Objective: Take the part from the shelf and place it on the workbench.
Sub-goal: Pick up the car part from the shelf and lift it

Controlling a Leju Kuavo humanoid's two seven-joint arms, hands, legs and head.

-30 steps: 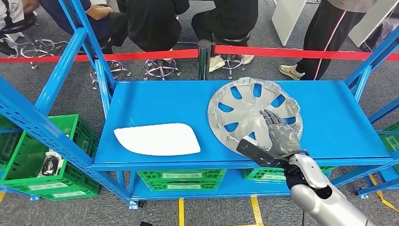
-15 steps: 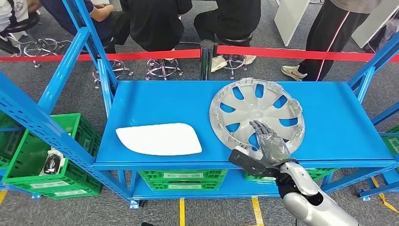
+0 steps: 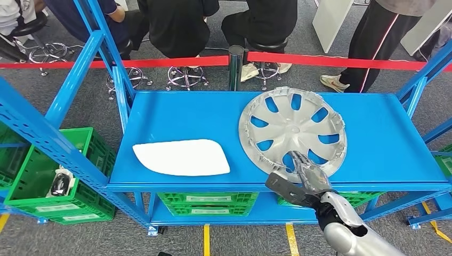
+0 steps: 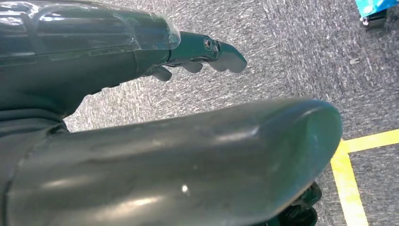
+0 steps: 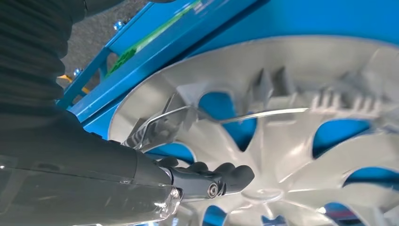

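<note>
Blue metal shelf (image 3: 176, 114) spans the head view, its top deck carrying two items; red barrier tape (image 3: 160, 62) runs behind it, with several people (image 3: 176, 26) seated or standing beyond; green crates (image 3: 80, 154) sit at the lower left and under the deck. Silver wheel cover (image 3: 292, 129) lies flat, inner side up, on the right half of the deck, its near rim close to the front edge; white panel (image 3: 181, 157) lies flat on the left half, well apart from the wheel cover. Right hand (image 3: 309, 178) reaches over the front edge onto the near rim of the wheel cover; in the right wrist view its dark fingers (image 5: 226, 176) are extended over the ribbed inner face by the rim clips, thumb apart from them; whether it has a firm hold cannot be told. Left hand (image 4: 141, 141) hangs over grey carpet beside a yellow floor line (image 4: 350, 188); fingers partly extended, holding nothing.
</note>
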